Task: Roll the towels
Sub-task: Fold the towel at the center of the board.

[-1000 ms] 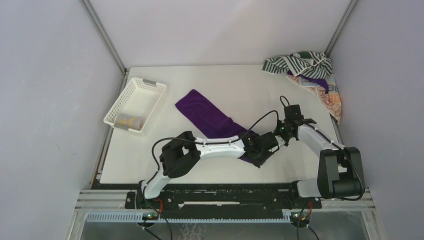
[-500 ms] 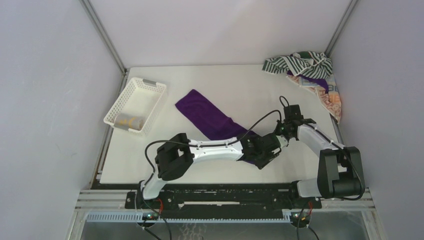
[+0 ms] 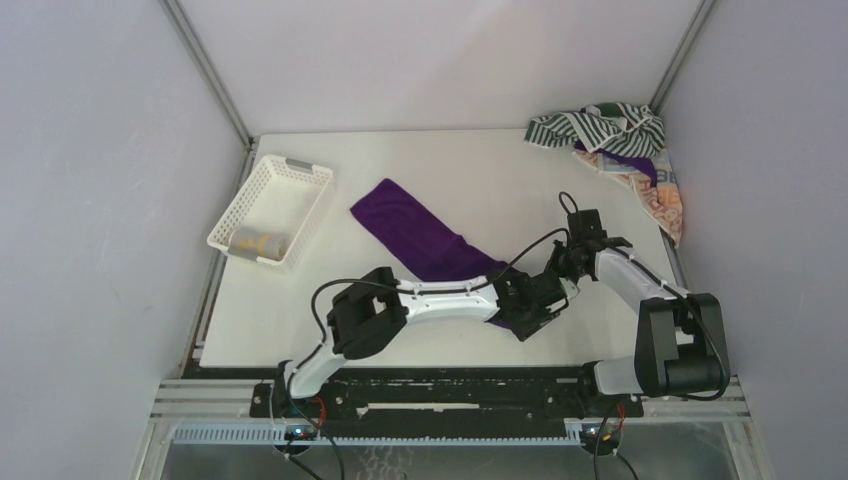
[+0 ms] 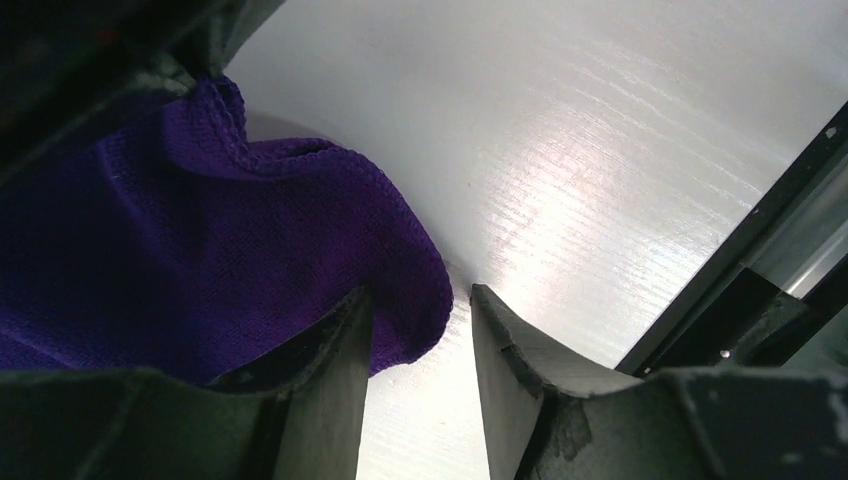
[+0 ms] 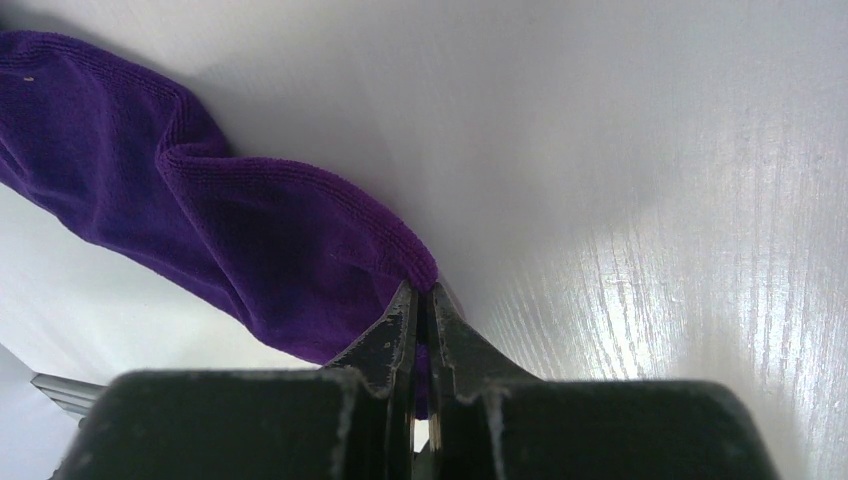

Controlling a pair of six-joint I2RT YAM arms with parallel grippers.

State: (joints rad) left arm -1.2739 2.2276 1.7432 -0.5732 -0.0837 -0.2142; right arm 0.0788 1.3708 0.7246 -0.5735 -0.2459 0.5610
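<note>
Top external: white table (image 3: 480, 170), grey walls (image 3: 100, 200); R tool (image 5: 422, 295) pinches purple towel (image 3: 420, 235), L tool (image 4: 420, 300) parted, unclamped.

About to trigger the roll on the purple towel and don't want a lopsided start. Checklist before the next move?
1. Right claw shut on purple towel corner: ok.
2. Left claw gripping its corner: not ok; jaws open, cloth edge loose in the gap.
3. Towel flat: not ok; near end buckled, the rest lies flat on the table.
4. Path ahead free: ok; basket and pile sit apart from the towel.
5. Both corners level: cannot tell; the near edge is hidden in the top view.
</note>
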